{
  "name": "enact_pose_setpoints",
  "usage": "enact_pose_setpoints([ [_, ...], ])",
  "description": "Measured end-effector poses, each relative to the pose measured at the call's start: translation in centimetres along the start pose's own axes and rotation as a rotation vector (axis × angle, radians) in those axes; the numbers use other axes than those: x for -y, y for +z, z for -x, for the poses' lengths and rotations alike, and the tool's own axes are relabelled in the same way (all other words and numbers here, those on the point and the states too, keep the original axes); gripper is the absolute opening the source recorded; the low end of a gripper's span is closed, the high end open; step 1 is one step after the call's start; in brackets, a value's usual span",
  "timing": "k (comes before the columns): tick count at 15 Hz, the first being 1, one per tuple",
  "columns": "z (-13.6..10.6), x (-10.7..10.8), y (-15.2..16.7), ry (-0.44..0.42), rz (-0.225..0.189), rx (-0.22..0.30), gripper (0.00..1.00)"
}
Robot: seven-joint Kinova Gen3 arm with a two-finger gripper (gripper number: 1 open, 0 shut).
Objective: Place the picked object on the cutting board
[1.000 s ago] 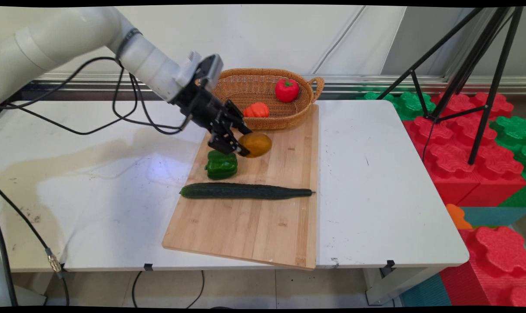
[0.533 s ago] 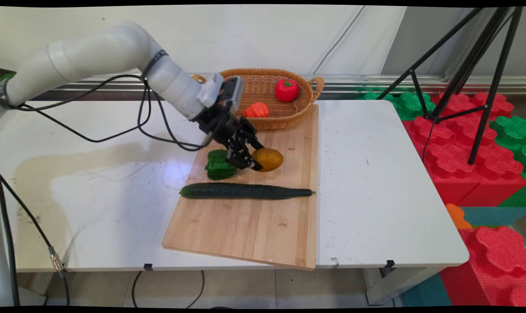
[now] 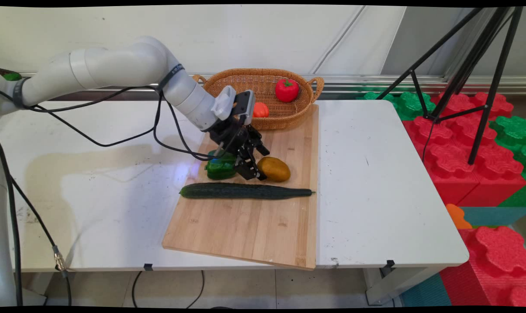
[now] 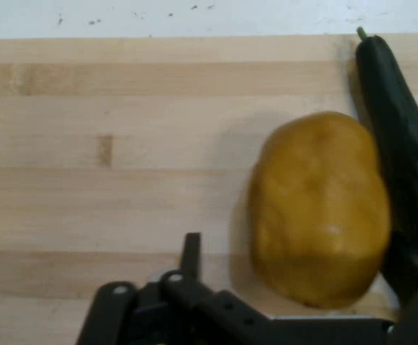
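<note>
Resting on the wooden cutting board (image 3: pixel 254 221), a brown potato (image 3: pixel 274 169) lies just beside the tool (image 3: pixel 257 167), which stands low over the board with its jaws spread apart and nothing clasped between them; in the hand view the potato (image 4: pixel 318 210) sits between the two black fingers (image 4: pixel 190 253), and whether either one touches it cannot be told. Landmark for all places: the cutting board, which lies on the white worktop (image 3: pixel 375 182). Green bell pepper (image 3: pixel 219 167): on the board, at its left edge, just beside the tool and partly hidden by it. Dark green cucumber (image 3: pixel 245 191): on the board, laid across it nearer the camera than the potato, close to the potato. Woven basket (image 3: pixel 263 87): at the board's far end, holding a red pepper (image 3: pixel 286 90) and an orange vegetable (image 3: pixel 260 110), the latter partly covered by the wrist. Black tripod (image 3: pixel 471 78): well to the right of the board, off the worktop, standing over red and green foam blocks (image 3: pixel 484 139).
</note>
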Motion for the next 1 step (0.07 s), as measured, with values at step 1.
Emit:
enact_pose_setpoints([
  [1, -0.16, 0.12, 0.26, -0.004, -0.005, -0.002, 1.00],
])
